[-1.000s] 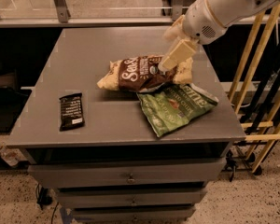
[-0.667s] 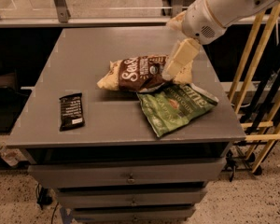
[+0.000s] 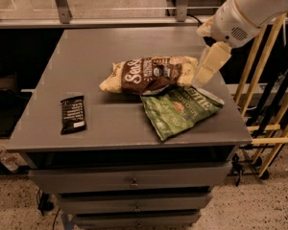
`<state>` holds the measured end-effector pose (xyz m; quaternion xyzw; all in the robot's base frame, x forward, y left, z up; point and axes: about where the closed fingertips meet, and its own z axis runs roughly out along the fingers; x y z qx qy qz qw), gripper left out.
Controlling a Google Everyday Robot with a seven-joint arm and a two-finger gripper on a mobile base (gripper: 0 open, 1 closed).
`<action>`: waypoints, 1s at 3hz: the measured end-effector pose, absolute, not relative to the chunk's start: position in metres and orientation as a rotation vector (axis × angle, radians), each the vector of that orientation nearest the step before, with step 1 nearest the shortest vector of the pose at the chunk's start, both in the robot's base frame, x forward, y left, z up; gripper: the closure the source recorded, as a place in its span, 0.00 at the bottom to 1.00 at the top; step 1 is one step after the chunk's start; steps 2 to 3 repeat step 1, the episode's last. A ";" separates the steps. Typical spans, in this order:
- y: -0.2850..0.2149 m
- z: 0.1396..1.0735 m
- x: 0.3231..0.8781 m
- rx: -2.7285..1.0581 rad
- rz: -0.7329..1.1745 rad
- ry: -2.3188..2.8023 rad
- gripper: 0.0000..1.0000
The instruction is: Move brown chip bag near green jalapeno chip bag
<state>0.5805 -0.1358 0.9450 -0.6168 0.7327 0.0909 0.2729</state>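
Observation:
The brown chip bag (image 3: 149,74) lies on its side in the middle of the grey table (image 3: 105,42), dark brown with cream ends and white lettering. Its lower right edge touches and slightly overlaps the top of the green jalapeno chip bag (image 3: 180,110). The green bag lies flat near the table's front right. My gripper (image 3: 204,75) hangs from the white arm just right of the brown bag's right end. It is above the green bag's top right corner and holds nothing.
A small flat black wrapped bar (image 3: 73,114) lies at the table's front left. Drawers (image 3: 132,181) sit under the tabletop. A wooden rack (image 3: 271,128) stands close to the table's right side. A railing (image 3: 110,20) runs behind the table.
My gripper has moved to the right, off the brown bag's right end. The brown bag stays lying against the green bag.

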 end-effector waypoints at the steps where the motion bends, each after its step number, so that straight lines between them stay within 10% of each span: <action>1: -0.181 0.943 0.560 -1.615 0.166 2.102 0.00; 3: -0.181 0.943 0.560 -1.615 0.166 2.102 0.00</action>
